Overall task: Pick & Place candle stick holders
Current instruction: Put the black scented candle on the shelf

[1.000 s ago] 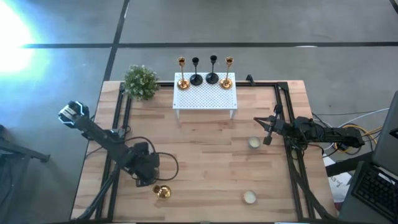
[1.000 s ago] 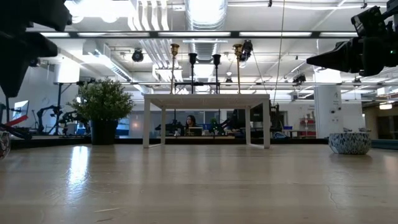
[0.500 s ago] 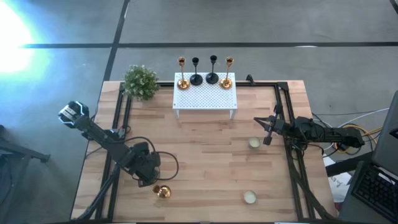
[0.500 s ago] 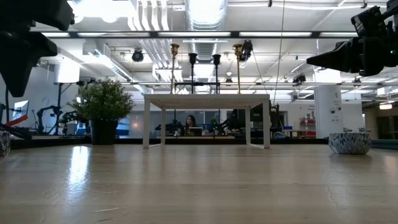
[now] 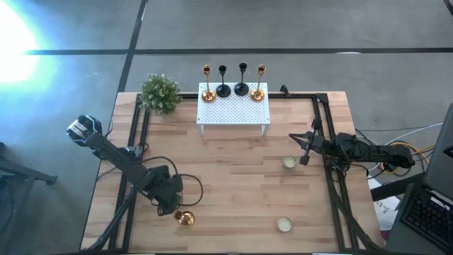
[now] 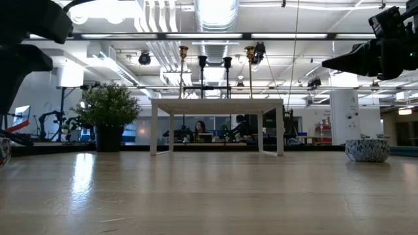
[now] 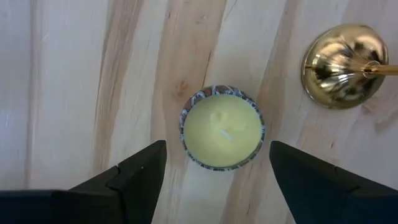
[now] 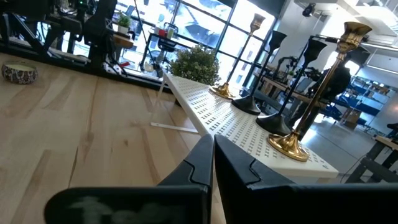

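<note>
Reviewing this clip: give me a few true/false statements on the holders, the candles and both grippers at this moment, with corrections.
1. Four slim stemmed candle stick holders, two gold and two black, stand on the white perforated rack. True.
2. The left gripper is shut on a gold holder. False: its jaws are open above a small pale candle in a patterned cup.
3. A shiny gold holder stands on the wooden table beside the left gripper. True.
4. The right gripper is wide open. False: it is shut, empty.
</note>
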You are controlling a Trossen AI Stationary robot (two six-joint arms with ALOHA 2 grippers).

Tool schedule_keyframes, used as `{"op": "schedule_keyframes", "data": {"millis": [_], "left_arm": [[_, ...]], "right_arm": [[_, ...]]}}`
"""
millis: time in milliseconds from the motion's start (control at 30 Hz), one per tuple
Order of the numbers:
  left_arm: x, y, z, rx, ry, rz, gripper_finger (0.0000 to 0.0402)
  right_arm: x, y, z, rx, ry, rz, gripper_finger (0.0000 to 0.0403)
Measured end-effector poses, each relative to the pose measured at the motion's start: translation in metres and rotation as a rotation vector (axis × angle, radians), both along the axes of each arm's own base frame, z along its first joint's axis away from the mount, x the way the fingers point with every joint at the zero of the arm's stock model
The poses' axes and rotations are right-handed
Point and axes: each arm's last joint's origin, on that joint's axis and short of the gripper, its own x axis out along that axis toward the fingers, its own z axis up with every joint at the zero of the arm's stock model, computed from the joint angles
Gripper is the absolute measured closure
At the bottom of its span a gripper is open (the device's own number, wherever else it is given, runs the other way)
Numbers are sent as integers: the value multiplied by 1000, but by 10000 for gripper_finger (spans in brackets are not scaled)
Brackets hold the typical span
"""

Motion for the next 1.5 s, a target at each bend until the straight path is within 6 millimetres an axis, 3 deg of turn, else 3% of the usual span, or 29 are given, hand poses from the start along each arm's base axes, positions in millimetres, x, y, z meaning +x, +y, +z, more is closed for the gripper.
{"op": "schedule_keyframes", "data": {"millis": [467,867,1500], "left_arm": [[1,-1,-3,-11,-16,1,110],[-6,3,-29,-41,6,83,108],[-4,3,-29,-70,6,107,107]], "right_arm": [[0,0,0,0,0,0,394],[0,0,0,0,0,0,394],[0,0,0,0,0,0,394]]}}
